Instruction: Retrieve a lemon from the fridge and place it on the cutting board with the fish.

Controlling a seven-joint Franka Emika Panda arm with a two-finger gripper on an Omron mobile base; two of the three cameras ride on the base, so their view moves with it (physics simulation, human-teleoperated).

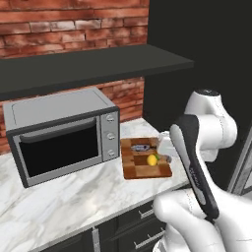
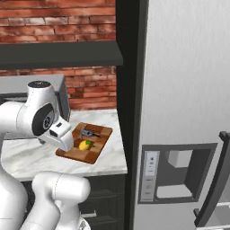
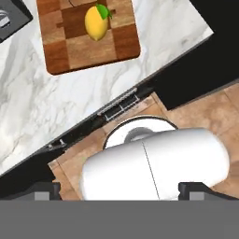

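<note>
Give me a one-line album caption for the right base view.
Lemon resting beside the fish on the cutting board, closed fridge alongside.

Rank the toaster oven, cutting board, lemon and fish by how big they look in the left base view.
1. Toaster oven, though it sits nearer the camera.
2. Cutting board.
3. Fish.
4. Lemon.

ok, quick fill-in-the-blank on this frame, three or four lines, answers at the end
1. The lemon lies on the ____.
2. Left of the cutting board on the marble counter stands a grey ____.
3. On the board, the fish lies on the ____ side of the lemon, toward the brick wall.
4. The end effector's fingertips stand wide apart, so it is ____.

Answers: cutting board; toaster oven; far; open
</note>
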